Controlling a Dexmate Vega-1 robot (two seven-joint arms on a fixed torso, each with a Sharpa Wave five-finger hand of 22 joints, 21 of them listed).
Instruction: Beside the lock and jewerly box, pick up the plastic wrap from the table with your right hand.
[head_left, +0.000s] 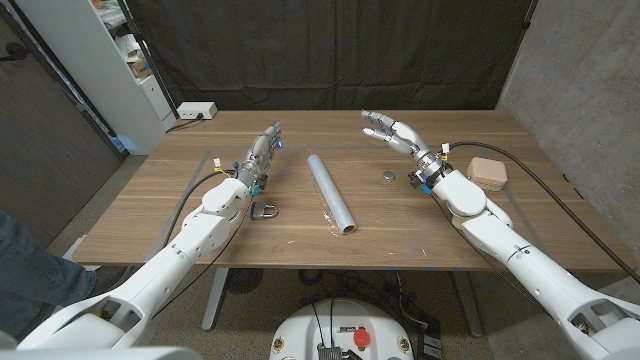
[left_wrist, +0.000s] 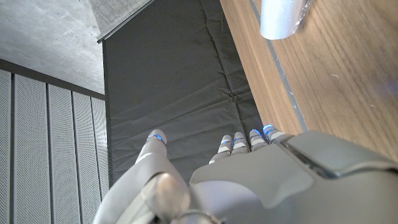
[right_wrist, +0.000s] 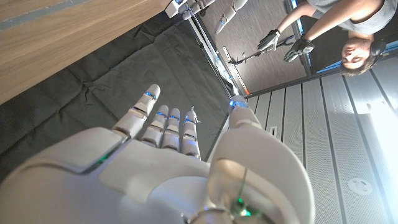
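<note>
- The plastic wrap (head_left: 332, 193), a long grey-silver roll, lies on the brown wooden table (head_left: 430, 235), near the middle.
- Its long line runs from about 11 o'clock, the far end, to 5 o'clock, the near end, in the head view.
- The right hand (head_left: 392, 131) is up in the air past the roll, at about 1 o'clock from it. Its fingers are spread apart and it holds nothing.
- From that hand, the roll lies toward 7 o'clock, closer to the robot. I think the hand must come back and down, and turn to grip across the roll, not along it.
- The left hand (head_left: 263, 152) is at about 10 o'clock from the roll, with straight fingers and nothing in it. It looks about as near to the roll as the right hand, but the job is for the right one.
- A small silver padlock (head_left: 265, 210) sits at about 8 o'clock from the roll.
- A small round dark thing (head_left: 388, 177) sits at about 2 o'clock from the roll; I cannot tell what it is.
- A tan wavy-edged box (head_left: 490, 172) sits farther off at 3 o'clock.
</note>
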